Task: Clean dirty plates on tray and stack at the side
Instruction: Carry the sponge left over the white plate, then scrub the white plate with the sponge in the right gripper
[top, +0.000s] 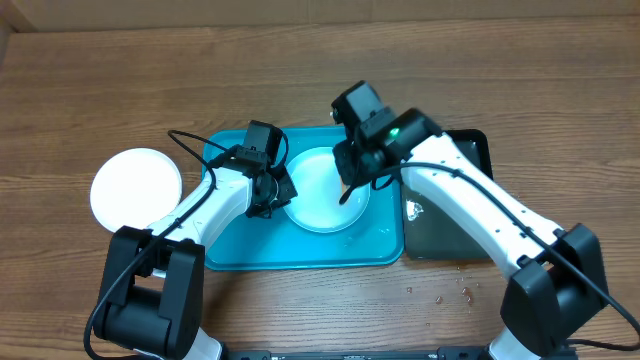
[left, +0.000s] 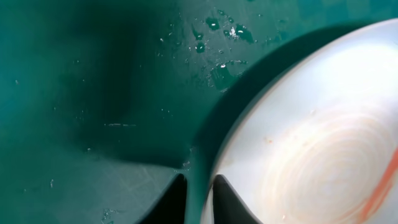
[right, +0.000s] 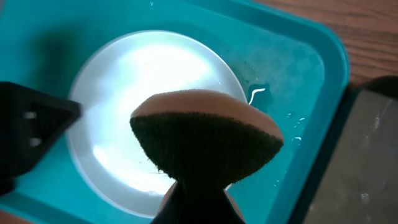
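Note:
A pale blue plate (top: 320, 200) lies on the turquoise tray (top: 240, 245). In the left wrist view the plate (left: 311, 143) shows faint orange rings and a red-orange smear (left: 379, 186). My left gripper (top: 272, 195) sits at the plate's left rim, its jaws (left: 200, 199) nearly together with the rim between them. My right gripper (top: 352, 180) is shut on a sponge (right: 205, 134) with a tan back and a dark scouring face. The sponge hangs over the plate's (right: 137, 81) right half. A white plate (top: 135, 187) rests on the table left of the tray.
A black tray (top: 450, 235) with a wet patch adjoins the turquoise tray's right side. Water drops dot the turquoise tray (left: 224, 31) and the wooden table (top: 450, 290) in front of the black tray. Both arm bases stand at the near edge.

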